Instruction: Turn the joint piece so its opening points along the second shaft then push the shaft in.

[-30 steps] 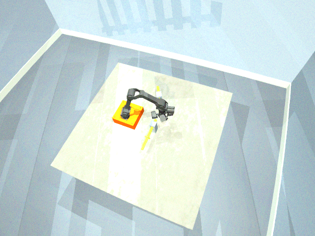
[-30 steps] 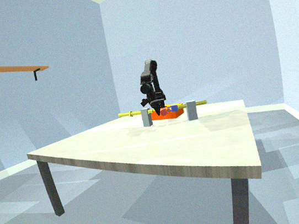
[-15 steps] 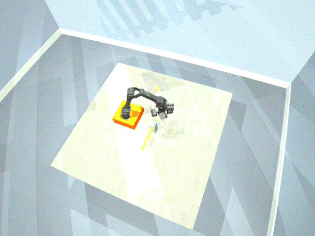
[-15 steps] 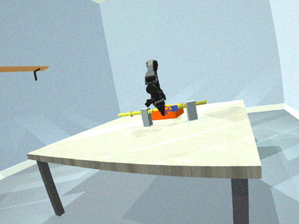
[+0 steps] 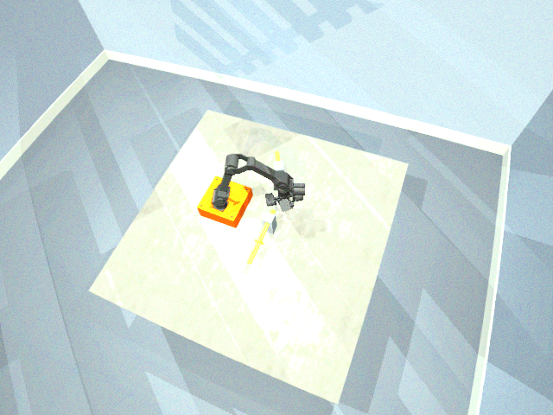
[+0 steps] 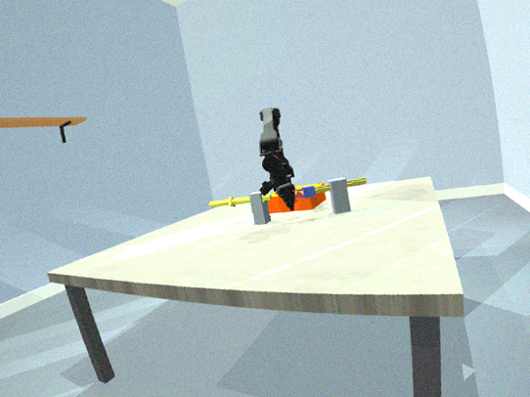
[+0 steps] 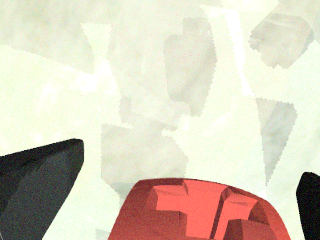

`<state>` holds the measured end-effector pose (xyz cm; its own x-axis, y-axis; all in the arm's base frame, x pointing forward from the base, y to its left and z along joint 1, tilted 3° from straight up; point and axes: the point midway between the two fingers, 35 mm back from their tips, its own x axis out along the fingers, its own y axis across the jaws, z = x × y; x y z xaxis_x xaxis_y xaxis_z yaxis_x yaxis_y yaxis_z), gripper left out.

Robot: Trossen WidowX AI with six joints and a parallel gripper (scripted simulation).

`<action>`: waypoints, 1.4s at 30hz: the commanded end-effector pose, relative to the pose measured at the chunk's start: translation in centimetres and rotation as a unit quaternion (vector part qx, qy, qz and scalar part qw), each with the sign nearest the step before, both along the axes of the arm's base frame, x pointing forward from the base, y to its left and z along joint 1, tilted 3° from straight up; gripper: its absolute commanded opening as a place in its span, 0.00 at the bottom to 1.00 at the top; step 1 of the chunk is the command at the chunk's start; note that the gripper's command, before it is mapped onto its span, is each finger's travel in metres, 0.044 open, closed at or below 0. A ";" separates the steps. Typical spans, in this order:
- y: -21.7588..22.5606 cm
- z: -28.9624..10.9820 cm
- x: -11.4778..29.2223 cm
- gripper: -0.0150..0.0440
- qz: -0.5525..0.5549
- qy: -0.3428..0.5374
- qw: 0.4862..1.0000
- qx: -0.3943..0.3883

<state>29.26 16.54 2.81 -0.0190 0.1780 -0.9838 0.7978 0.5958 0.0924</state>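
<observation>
My gripper (image 5: 283,203) (image 6: 289,199) (image 7: 195,170) is open and points down between the two grey blocks. In the wrist view the red joint piece (image 7: 200,227) sits low between the spread fingers, with clear gaps on both sides. My gripper hides it in the exterior view (image 6: 301,191), next to a blue hinge part (image 6: 308,190). The second shaft (image 5: 257,246) (image 6: 230,202) is yellow with a collar and sticks out of the near grey block (image 5: 269,220) (image 6: 259,208). The fixed shaft (image 5: 276,156) (image 6: 355,182) runs through the other grey block (image 6: 339,195).
The arm stands on an orange base (image 5: 234,209) (image 6: 309,203) on the pale table (image 5: 339,268) (image 6: 314,261). A wooden shelf (image 6: 24,122) hangs on the left wall.
</observation>
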 end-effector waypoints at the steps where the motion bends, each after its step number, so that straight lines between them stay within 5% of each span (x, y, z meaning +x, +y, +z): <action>1: 0.0 -0.5 -0.2 0.87 -0.002 0.005 1.000 -0.002; 8: 0.0 -0.5 -0.2 0.56 -0.002 0.005 1.000 -0.002; 42: 0.0 -0.5 -0.2 0.56 -0.002 0.005 1.000 -0.002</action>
<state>29.04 16.48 2.35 -0.0280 0.1738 -0.9844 0.7988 0.5959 0.0825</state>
